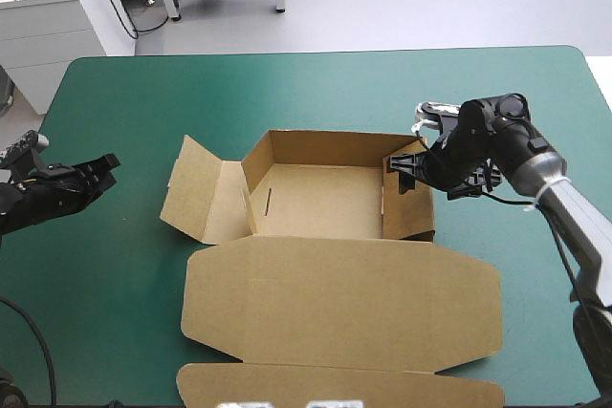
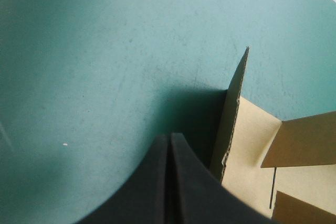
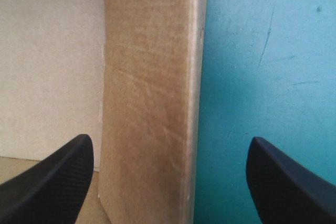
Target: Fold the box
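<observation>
One box (image 1: 325, 200), long axis left-right, lid (image 1: 339, 303) flat nearside

Your overhead cam looks down on the brown cardboard box (image 1: 325, 203); both wrist cams look in close at its opposite ends.

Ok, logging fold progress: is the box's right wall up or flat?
Up: the right wall stands upright, straddled by the open right claw.
</observation>
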Controlling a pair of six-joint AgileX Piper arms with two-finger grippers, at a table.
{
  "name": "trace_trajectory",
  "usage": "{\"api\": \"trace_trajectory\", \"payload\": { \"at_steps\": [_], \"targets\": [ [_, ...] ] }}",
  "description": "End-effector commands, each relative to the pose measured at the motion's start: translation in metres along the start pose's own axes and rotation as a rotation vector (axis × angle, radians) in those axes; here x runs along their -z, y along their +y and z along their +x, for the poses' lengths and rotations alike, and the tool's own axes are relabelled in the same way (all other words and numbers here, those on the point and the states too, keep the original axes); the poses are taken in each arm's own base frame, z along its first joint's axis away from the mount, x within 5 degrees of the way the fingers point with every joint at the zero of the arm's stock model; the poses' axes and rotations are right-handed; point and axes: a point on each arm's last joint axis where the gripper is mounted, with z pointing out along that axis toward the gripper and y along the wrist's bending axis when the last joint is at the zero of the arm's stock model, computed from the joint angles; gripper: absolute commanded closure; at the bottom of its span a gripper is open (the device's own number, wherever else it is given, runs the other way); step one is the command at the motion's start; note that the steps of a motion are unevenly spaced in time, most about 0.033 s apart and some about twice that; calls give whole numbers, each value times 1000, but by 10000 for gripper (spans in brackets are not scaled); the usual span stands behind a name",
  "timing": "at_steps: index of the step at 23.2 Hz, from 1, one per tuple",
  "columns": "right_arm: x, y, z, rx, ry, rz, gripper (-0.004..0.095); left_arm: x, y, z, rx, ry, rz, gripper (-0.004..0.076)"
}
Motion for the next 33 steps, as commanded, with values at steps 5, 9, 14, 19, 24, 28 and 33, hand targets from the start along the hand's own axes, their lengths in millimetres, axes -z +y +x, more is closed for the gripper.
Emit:
{"api": "trace_trajectory", "payload": {
  "at_steps": [5, 9, 14, 19, 24, 28, 33],
  "targets": [
    [-18, 1, -10, -10, 14, 7, 177, 11, -12, -8, 15, -70, 48, 732],
    [-21, 0, -9, -9, 35, 16, 388, 11, -13, -7, 17, -57, 58, 732],
    [-22, -2, -7, 45, 66, 33, 914, 9, -17, -5, -8, -49, 61, 732],
    [-6, 1, -12, 88, 24, 31, 912, 9, -16, -5, -28, -49, 59, 732],
    [101, 11, -7, 246, -218, -25, 912, 10, -12, -10, -47, -101, 31, 732],
    [168, 7, 26, 266, -400, -70, 912, 18, 4, -18, 5, -150, -12, 732],
    [197, 5, 47, 290, -478, -102, 912, 19, 6, -17, -8, -137, -18, 732]
  ]
}}
